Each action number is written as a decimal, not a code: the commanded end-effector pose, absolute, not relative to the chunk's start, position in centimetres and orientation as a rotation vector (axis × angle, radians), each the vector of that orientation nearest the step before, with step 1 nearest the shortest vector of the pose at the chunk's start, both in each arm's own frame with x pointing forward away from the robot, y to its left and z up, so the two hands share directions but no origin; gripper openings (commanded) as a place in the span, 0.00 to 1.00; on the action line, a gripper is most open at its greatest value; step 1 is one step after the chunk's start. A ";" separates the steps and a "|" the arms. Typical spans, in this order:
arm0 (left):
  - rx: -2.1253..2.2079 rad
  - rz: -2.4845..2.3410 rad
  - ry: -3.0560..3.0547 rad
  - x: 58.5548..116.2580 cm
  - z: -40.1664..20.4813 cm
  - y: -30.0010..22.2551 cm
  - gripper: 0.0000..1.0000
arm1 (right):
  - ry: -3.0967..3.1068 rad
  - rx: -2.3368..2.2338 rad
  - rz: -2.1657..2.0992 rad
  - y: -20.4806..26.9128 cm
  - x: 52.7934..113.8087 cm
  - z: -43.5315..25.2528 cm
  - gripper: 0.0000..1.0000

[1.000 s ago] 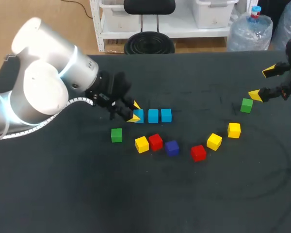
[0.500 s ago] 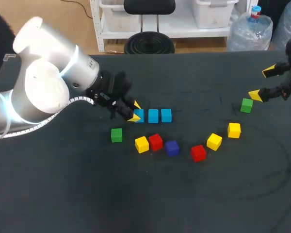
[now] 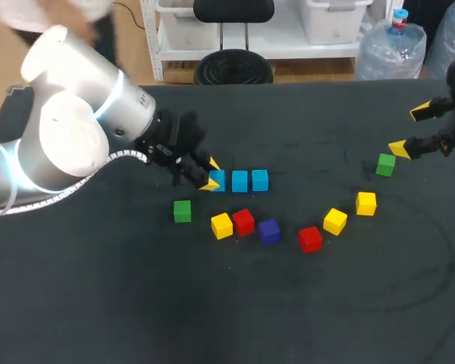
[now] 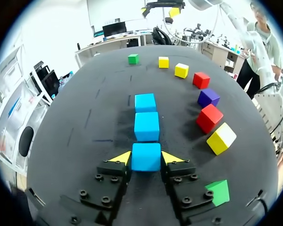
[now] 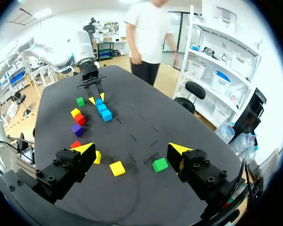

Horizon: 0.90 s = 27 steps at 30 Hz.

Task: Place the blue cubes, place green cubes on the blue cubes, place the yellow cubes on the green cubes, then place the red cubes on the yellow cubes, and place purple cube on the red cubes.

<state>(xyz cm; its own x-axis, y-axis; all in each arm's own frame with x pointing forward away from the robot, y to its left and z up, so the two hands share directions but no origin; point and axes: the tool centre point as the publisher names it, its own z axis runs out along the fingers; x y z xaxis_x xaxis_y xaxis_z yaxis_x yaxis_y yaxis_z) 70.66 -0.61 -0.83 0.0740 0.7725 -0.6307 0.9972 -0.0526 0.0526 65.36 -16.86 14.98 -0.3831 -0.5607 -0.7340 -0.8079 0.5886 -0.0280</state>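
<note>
The left tool [image 3: 210, 174] is pinching the blue cube [image 4: 146, 157] nearest the left edge of the table [image 3: 98, 303], risking dragging it askew against the neighbouring blue cube [image 4: 146, 126] when releasing.

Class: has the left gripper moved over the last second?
No: the left gripper stays at the end blue cube, same gap from the nearby green cube.

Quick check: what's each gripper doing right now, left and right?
Left gripper: closed on the end blue cube of the row.
Right gripper: open, holding nothing.
</note>
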 end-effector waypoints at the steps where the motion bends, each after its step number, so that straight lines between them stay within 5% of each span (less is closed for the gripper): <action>1: 1.882 -0.613 1.757 70.9 -0.8 -0.7 0.47 | 2.097 -1.081 0.435 -16.8 65.3 15.0 1.00; 3: 1.883 -0.612 1.760 70.9 -0.8 -0.8 0.91 | 2.097 -1.081 0.435 -16.8 65.3 15.0 1.00; 4: 1.884 -0.610 1.761 70.8 -0.8 -0.8 1.00 | 2.097 -1.081 0.435 -16.8 65.3 15.0 1.00; 27: 1.787 -0.581 1.775 71.5 3.9 -0.7 1.00 | 2.097 -1.081 0.435 -16.8 65.3 15.0 1.00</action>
